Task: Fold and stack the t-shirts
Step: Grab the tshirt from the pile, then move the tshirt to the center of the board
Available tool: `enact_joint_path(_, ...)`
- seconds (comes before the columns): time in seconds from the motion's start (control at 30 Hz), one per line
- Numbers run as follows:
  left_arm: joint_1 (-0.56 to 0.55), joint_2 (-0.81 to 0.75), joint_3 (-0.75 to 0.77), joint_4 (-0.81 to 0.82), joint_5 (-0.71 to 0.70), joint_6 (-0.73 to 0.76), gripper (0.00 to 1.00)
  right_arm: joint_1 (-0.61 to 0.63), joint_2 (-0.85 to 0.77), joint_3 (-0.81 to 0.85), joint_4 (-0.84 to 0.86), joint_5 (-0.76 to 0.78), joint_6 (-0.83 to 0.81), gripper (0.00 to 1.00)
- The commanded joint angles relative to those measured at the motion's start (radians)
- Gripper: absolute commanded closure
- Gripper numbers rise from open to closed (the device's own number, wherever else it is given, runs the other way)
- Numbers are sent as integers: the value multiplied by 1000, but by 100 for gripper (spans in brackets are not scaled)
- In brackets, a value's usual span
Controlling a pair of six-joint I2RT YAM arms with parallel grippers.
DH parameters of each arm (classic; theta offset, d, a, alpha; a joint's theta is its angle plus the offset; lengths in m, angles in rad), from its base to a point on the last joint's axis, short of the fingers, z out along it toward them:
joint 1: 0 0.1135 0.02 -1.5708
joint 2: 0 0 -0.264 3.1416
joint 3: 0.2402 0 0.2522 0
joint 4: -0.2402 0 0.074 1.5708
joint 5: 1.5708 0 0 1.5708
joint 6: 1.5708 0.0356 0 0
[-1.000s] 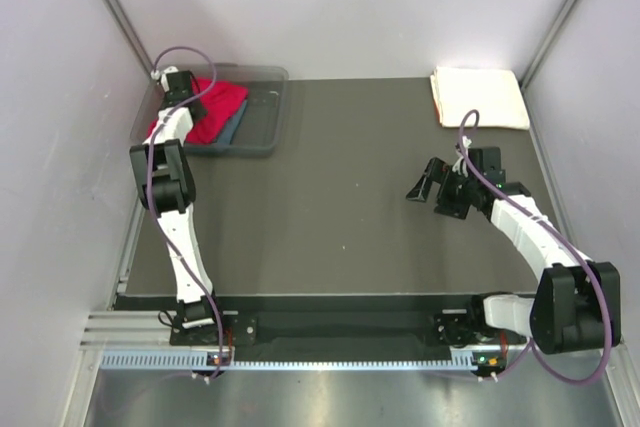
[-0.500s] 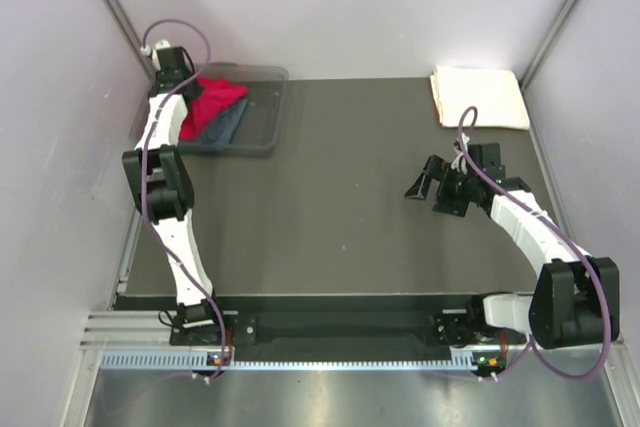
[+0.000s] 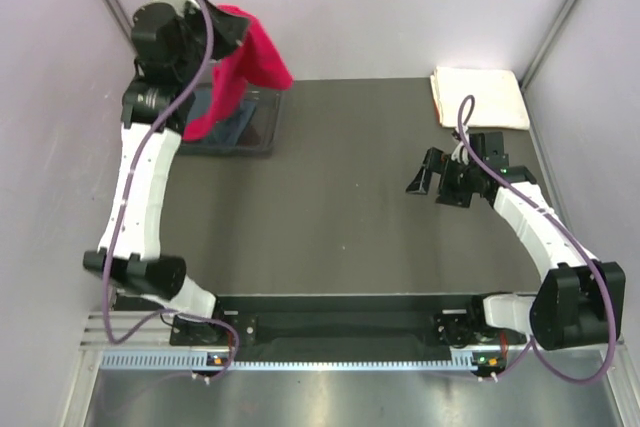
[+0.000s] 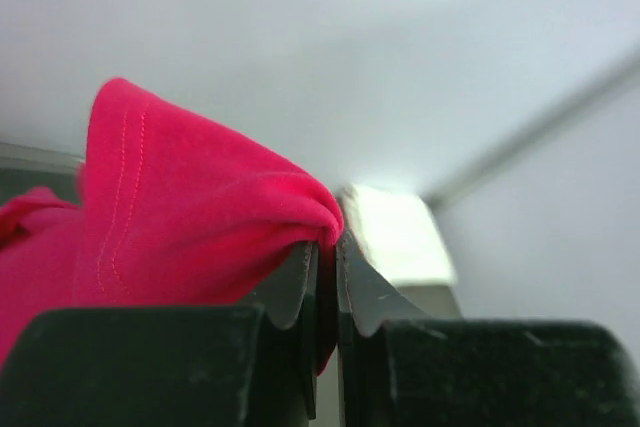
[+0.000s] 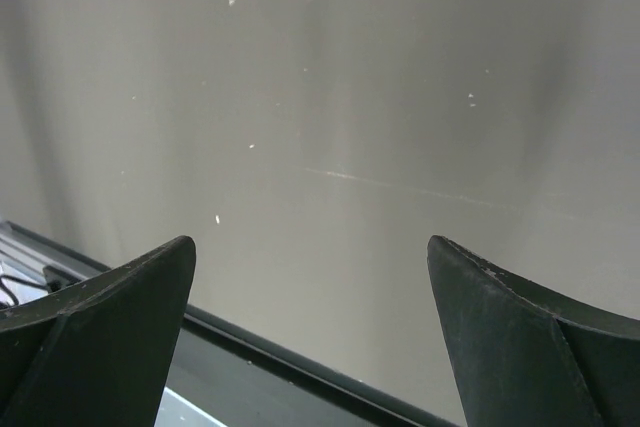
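My left hand (image 4: 328, 252) is clamped on the soft bright red cloth t-shirt (image 3: 258, 59), upper left; my right hand (image 3: 430, 181) is spread wide apart.

T-shirts: 3 in all. 1 red t-shirt (image 3: 252, 55), 1 cream-white t-shirt (image 3: 478, 97), 1 blue-grey t-shirt (image 3: 232, 123) with only a bit showing. Bins: 1 clear plastic bin (image 3: 266, 133). Tables: 1 dark table (image 3: 340, 217). Robot arms: 2, the left arm (image 3: 140, 187) and the right arm (image 3: 530, 227). Grippers: 2, the left gripper (image 4: 327, 249) and the right gripper (image 5: 312, 252), 2 fingers (image 5: 100, 327) on each, 4 fingers total. Purple cables (image 3: 462, 125): 2, 1 per arm.
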Motion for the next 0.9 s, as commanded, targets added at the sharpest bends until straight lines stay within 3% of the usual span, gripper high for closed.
enact_joint_path(0.0,-140,-137,-92,-72,70,-47,100,29,-50,66,-26,4,-30,0)
enact_joint_path(0.23,-446,-352,-534,-33,-9,-118,100,115,-124,58,-40,47,-13,0)
enact_joint_path(0.27,-542,-361,-568,-4,-52,-121,100,122,-135,54,-43,55,-18,0)
enact_joint_path(0.37,-740,-312,-617,2,-101,-119,100,129,-168,20,-50,84,-32,0)
enact_joint_path(0.47,-869,-219,-643,-1,-71,-118,100,131,-188,-12,-57,107,-42,0)
enact_joint_path(0.57,-902,-127,-659,1,36,-103,100,131,-191,-29,-63,138,-52,0)
enact_joint_path(0.63,-911,-90,-689,86,142,-95,100,129,-181,-26,-75,180,-56,0)
enact_joint_path(0.8,-938,22,-633,96,299,-49,100,79,-127,3,-103,222,-53,0)
enact_joint_path(0.83,-935,38,-608,68,243,-3,69,77,-104,12,-106,219,-64,0)
enact_joint_path(0.87,-922,36,-603,29,204,12,52,79,-90,21,-104,211,-87,1)
